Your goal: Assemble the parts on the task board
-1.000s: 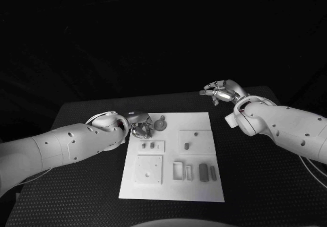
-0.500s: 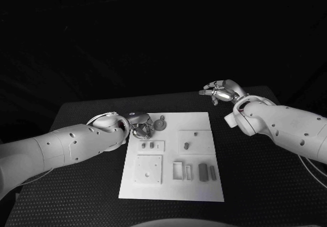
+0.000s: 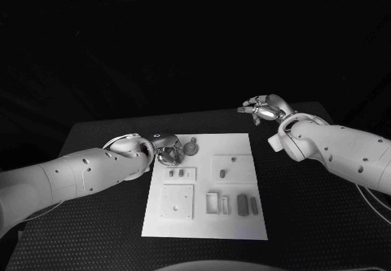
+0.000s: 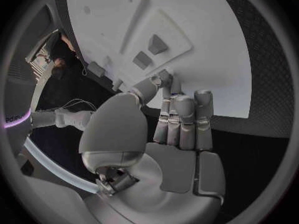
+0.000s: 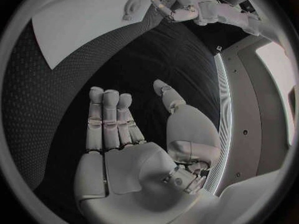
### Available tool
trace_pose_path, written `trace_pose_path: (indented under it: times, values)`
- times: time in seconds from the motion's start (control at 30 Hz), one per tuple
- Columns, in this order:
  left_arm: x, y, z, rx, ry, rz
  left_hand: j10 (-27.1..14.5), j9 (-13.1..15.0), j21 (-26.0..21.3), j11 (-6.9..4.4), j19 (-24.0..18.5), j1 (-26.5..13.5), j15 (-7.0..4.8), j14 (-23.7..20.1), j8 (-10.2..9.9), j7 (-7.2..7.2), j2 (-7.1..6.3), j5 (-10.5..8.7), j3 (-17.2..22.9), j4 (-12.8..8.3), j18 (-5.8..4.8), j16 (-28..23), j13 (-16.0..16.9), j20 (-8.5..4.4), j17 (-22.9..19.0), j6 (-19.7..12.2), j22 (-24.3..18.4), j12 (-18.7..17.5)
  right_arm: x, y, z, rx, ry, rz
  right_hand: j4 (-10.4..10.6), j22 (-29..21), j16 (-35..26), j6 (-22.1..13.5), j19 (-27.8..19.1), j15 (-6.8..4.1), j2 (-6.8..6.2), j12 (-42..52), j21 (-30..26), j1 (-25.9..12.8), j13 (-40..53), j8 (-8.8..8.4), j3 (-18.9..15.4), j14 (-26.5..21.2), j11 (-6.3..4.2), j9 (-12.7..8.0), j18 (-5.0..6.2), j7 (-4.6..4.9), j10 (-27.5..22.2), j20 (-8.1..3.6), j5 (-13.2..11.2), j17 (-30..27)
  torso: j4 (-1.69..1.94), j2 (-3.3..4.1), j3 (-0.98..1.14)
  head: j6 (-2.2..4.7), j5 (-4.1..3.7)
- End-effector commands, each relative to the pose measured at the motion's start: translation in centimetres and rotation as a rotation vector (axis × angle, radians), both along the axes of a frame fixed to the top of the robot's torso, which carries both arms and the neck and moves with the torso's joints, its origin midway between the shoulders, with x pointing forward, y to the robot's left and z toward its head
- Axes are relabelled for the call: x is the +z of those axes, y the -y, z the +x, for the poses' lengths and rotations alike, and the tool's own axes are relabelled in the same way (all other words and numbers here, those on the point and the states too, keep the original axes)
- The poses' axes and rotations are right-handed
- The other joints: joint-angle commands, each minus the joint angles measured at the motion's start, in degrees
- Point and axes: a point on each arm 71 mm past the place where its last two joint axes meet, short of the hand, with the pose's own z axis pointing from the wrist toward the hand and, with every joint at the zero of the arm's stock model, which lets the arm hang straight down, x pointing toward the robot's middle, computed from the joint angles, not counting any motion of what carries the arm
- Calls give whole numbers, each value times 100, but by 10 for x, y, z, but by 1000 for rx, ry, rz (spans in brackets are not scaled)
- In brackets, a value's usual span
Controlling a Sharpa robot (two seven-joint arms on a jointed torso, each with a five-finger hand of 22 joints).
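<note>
left hand [image 3: 167, 150] fingers curl over the task board [image 3: 232, 224] edge; right hand [image 3: 265, 109] fingers spread, empty.

The task board [image 3: 236, 144] is plain white; the parts [image 3: 242, 204] on it are grey; the round part [image 3: 191, 148] near its far edge is darker grey; the table [image 3: 309, 214] is black with a fine dotted weave; both arms are white; the left hand [image 3: 169, 151] and right hand [image 3: 262, 108] are silver.
</note>
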Motion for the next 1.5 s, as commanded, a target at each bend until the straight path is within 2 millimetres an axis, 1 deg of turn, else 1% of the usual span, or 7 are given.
trace_pose_path:
  times: [0.03,0.27,0.53,1.0,1.23,1.37,1.5]
  values:
    - [-8,0,-2,-2,-32,27,214,-3,12,4,5,41,-27,5,10,9,99,23,34,-11,332,-4,43,-180,-10,8,-6,6,0,-2,0,14,4,0,7,3,17,179,20,-2,15,34,-28,-13,-10,24,-23,-41,94,-7,164,153,-851,13,26,-10,0,3,-2,-1,2]
    - [-9,1,-2,-2,-39,22,198,-7,10,9,3,30,-22,0,1,17,94,17,31,-9,327,-10,40,-181,-18,-10,-8,-10,0,-1,0,12,5,-1,6,4,19,178,21,-1,15,36,-29,-12,-14,24,-23,-42,94,-8,164,153,-852,13,26,-13,3,-2,-6,17,-3]
    - [-8,-3,-2,12,-38,6,94,-151,-16,60,-42,30,27,-63,-295,216,-95,-84,-16,-12,304,-19,28,-165,-51,-565,-14,-107,0,1,0,9,5,-2,5,6,19,176,20,-1,12,37,-31,-12,-17,24,-24,-44,94,-9,164,154,-854,13,25,-15,8,-2,-5,27,-14]
    - [-8,-9,-1,39,-38,17,132,-276,2,52,-23,69,21,-80,-458,203,-178,-98,-54,8,310,18,59,-158,-70,-956,-5,-109,0,2,0,7,3,-3,3,8,19,174,17,0,7,38,-35,-11,-23,24,-24,-48,95,-12,164,155,-858,14,24,-19,11,2,-8,37,-22]
    - [-8,-18,3,65,-26,24,130,-280,2,52,-24,68,21,-82,-456,211,-177,-97,-55,13,309,19,61,-158,-73,-962,-5,-111,-2,5,-1,25,-18,-27,-26,16,21,163,9,2,22,43,-44,33,-40,22,-10,-59,98,-18,164,157,-870,14,4,-30,9,1,-11,61,-21]
    - [-6,-31,8,109,-11,-6,57,-244,-104,102,-192,49,73,-325,-304,264,-194,-85,-18,26,271,-199,57,-105,-190,-758,-31,-153,-3,7,-3,62,-32,-82,-133,40,35,189,20,7,77,24,-62,418,-120,51,243,-78,99,-30,164,160,-894,20,-231,-68,7,-1,-7,78,-20]
    - [1,-41,13,168,-14,-85,-122,-201,-262,167,-396,22,138,-514,-210,271,-257,-92,6,28,212,-424,23,-49,-308,-661,-83,-207,-6,8,-5,109,-53,-147,-103,62,37,324,18,-6,-1,-359,-96,893,-427,129,785,-112,76,-33,163,133,-824,50,-573,-117,1,-3,-7,112,-50]
